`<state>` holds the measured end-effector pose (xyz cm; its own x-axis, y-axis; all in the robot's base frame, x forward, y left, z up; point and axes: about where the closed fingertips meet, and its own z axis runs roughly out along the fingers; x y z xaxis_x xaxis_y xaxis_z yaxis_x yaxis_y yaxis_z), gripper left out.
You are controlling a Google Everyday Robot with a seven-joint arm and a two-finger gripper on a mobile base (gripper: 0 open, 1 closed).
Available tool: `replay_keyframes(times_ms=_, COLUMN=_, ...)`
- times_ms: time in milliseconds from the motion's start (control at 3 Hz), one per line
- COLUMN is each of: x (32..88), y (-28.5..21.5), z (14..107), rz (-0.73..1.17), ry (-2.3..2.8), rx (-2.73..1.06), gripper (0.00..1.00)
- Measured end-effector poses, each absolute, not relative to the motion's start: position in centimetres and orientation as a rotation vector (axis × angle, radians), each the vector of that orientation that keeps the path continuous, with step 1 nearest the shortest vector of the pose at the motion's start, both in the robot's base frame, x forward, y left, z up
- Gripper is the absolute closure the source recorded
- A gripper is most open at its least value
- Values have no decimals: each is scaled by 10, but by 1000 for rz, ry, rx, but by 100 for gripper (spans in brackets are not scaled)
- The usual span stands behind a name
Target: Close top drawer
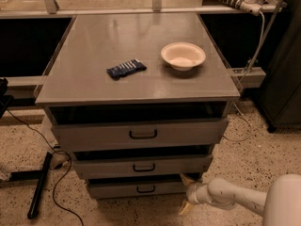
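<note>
A grey cabinet (136, 41) with three drawers fills the middle of the camera view. The top drawer (94, 134) stands pulled out a little, with a dark gap above its front and a black handle (143, 134). My gripper (185, 193) is low at the bottom right, next to the right end of the bottom drawer (113, 189) and well below the top drawer. Its two yellowish fingers are spread apart and hold nothing. The white arm (244, 199) runs off to the lower right.
A white bowl (183, 55) and a dark blue snack packet (126, 68) lie on the cabinet top. The middle drawer (103, 166) also stands slightly out. A black stand foot (38, 186) and cables lie on the speckled floor at left. A dark cabinet (287, 79) stands at right.
</note>
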<state>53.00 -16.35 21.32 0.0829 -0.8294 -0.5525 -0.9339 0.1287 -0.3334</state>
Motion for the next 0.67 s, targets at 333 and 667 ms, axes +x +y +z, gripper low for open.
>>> replay_keyframes(times_ms=333, x=555, y=-154, z=206, rz=166, ry=1710, rx=-1724, gripper=0)
replay_keyframes(times_ms=667, x=574, y=-154, z=194, rz=150, ry=1710, rx=-1712, gripper=0)
